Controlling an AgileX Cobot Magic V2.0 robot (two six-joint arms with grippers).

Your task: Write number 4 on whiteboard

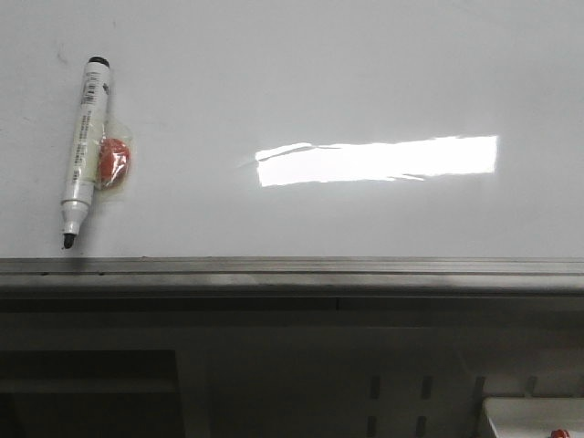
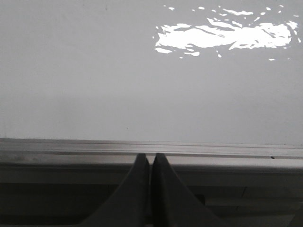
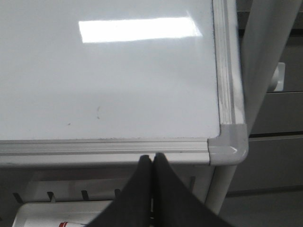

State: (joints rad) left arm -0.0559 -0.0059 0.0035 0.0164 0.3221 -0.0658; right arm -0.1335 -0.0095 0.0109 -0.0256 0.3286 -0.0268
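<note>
The left gripper's dark tapered fingers (image 2: 150, 163) were seen pressed together, clenched on nothing, poised just off the near grey metal frame edge (image 2: 94, 147) of the large glossy white whiteboard (image 2: 118, 80). The right gripper (image 3: 152, 163) was likewise found closed and empty, its dark fingertips meeting just outside the frame, near the rounded grey plastic corner piece (image 3: 229, 144) of the board.

Beyond the frame, the white surface was marked by a bright rectangular light glare (image 1: 379, 160). No drawn figure 4 could be made out on the board in any view; only a few faint smudges (image 3: 98, 111) were noted in the right wrist view.

Towards the board's left side in the front view, a white-barrelled marker pen with a black tip (image 1: 84, 146) was laid uncapped on the surface, its tip towards the near frame. A small orange-red object in clear wrapping (image 1: 115, 161) was seen touching its barrel.
</note>
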